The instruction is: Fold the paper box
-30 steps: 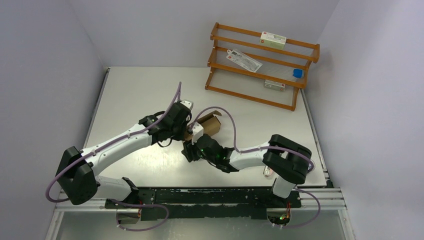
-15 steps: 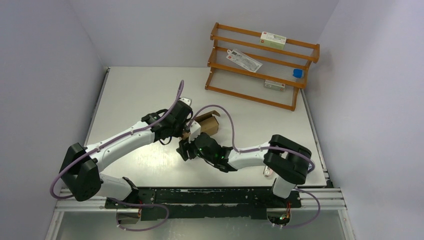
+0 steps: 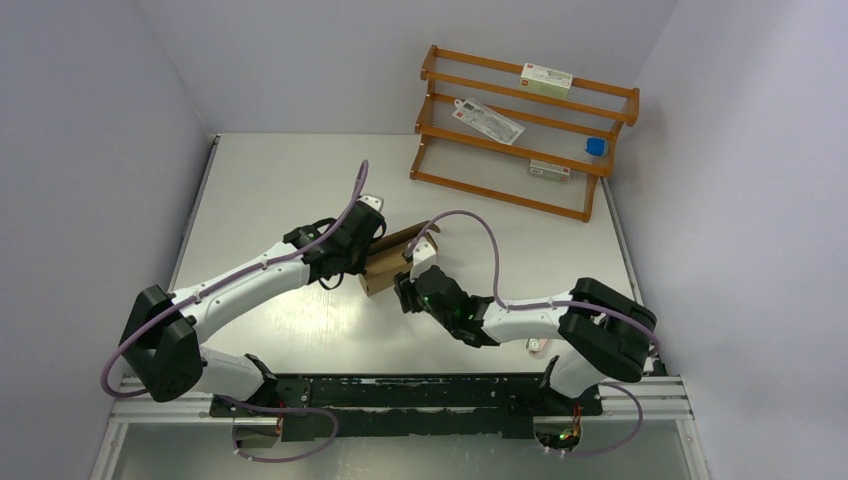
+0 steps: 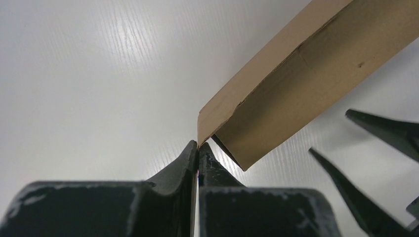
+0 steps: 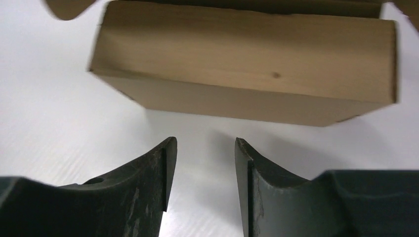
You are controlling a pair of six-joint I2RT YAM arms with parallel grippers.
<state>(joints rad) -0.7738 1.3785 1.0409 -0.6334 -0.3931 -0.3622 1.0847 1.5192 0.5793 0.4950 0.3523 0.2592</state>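
Note:
The paper box (image 3: 392, 258) is a plain brown cardboard carton, partly formed, held tilted above the table's middle. My left gripper (image 3: 367, 243) is shut on the box's left edge; in the left wrist view the gripper (image 4: 198, 145) pinches a thin cardboard wall and the box (image 4: 306, 74) runs up to the right. My right gripper (image 3: 405, 282) is open and empty just in front of the box. In the right wrist view its fingers (image 5: 165, 153) stand apart a little below the box's long side (image 5: 247, 69), not touching it.
A wooden rack (image 3: 520, 130) with small packets stands at the back right of the white table (image 3: 270, 180). Grey walls close in on the left, back and right. My right gripper's finger tips (image 4: 375, 128) show in the left wrist view.
My right gripper has moved to the right, still open and close to the box. The left gripper still holds the box, which has tilted and shifted slightly left.

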